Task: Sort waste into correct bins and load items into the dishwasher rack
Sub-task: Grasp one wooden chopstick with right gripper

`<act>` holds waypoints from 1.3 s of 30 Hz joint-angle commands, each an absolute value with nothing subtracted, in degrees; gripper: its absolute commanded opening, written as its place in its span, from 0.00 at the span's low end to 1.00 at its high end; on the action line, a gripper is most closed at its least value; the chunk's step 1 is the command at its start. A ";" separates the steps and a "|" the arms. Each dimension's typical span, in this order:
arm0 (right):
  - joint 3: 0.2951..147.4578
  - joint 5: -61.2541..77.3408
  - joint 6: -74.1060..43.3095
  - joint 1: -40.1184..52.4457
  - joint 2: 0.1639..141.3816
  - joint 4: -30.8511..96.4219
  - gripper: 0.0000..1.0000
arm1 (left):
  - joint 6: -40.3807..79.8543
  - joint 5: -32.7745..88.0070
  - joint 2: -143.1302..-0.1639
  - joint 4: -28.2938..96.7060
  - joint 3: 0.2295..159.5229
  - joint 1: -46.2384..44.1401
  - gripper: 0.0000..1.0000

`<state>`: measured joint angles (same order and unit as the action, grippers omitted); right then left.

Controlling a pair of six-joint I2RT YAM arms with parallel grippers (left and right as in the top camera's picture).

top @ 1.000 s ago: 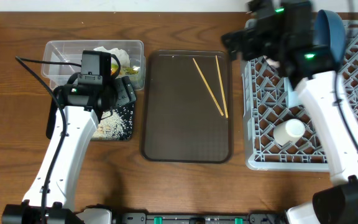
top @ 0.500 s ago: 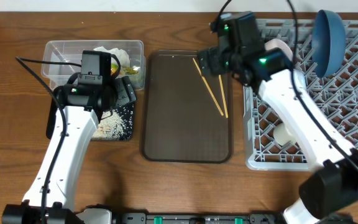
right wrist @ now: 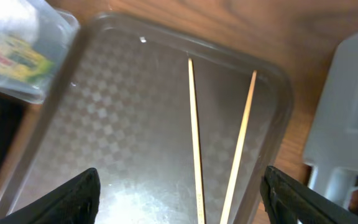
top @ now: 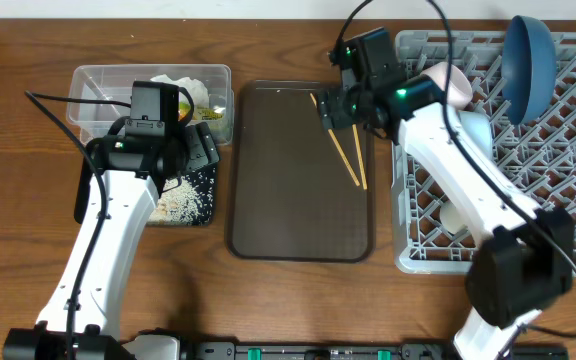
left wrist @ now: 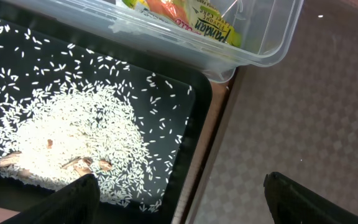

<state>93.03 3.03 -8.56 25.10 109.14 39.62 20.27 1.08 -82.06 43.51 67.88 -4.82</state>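
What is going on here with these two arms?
The right pincer hangs open over the two chopsticks, which lie on the brown tray and are not yet gripped. The left pincer hovers open above the black tray of rice, beside the clear tub holding the snack wrapper and tissue. The dark blue plate already stands in the grey rack.
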 commanded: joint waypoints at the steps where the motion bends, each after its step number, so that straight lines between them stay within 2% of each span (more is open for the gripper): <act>1: 93.19 3.51 -8.73 26.72 113.49 39.59 0.78 | 19.73 0.38 -81.43 43.68 68.47 -4.62 0.87; 8: 93.19 3.20 -6.55 26.72 118.72 39.62 0.65 | 19.73 0.38 -81.43 43.68 68.47 -4.62 0.87; 19: 93.19 3.25 -4.38 26.87 126.93 40.36 0.33 | 19.73 0.38 -81.43 43.68 68.47 -4.62 0.87; 24: 93.14 2.26 -3.97 27.42 127.66 40.38 0.24 | 19.73 0.38 -81.43 43.68 68.47 -4.62 0.87; 30: 92.99 -1.13 -4.01 27.62 127.66 43.07 0.01 | 19.73 0.38 -81.43 43.68 68.47 -4.62 0.87; 39: 93.78 -1.06 -4.21 27.57 125.78 45.63 0.01 | 19.73 0.38 -81.43 43.68 68.47 -4.62 0.87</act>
<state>93.69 -0.51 -4.08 26.96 126.52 44.34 20.27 1.08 -82.06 43.51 67.88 -4.82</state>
